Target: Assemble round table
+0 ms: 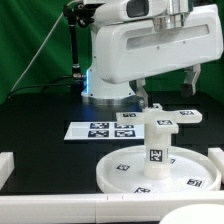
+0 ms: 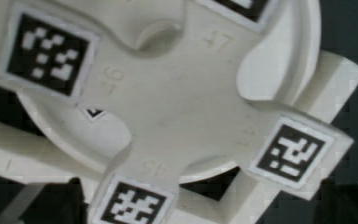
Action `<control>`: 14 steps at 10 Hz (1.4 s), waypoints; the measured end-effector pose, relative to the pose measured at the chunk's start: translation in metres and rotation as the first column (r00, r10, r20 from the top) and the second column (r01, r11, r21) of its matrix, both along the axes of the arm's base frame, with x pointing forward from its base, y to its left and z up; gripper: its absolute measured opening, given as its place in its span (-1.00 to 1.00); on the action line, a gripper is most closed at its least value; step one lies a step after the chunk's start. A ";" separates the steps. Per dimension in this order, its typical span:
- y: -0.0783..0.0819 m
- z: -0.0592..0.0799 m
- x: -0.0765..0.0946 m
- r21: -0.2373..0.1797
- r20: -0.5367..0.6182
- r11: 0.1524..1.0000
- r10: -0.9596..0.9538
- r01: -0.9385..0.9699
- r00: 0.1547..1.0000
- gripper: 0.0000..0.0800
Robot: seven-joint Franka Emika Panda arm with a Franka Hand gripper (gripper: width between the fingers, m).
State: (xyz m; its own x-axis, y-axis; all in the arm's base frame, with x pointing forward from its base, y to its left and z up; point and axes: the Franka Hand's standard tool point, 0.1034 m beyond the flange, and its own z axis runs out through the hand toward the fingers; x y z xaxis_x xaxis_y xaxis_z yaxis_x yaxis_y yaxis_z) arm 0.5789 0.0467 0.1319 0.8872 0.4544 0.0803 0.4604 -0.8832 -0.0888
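White tagged cross-shaped foot piece (image 1: 162, 122) sits atop short thick cylinder leg (image 1: 157, 152), upright on large rimmed round disc (image 1: 205, 170), likely seated for fastening; two-finger gripper (image 1: 169, 82) hangs above, jaws spread, empty.

You see one large round disc (image 1: 160, 172), one thick cylinder leg (image 1: 156, 150) standing on it, and one cross-shaped foot piece (image 1: 161, 122) atop the leg. One marker board (image 1: 100, 130) lies further back. One white arm (image 1: 140, 45) is present. In the wrist view you can count four tags on the foot piece (image 2: 176, 110).
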 end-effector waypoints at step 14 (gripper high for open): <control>-0.015 -0.029 -0.015 -0.035 0.009 0.957 0.287 -0.286 0.958 0.62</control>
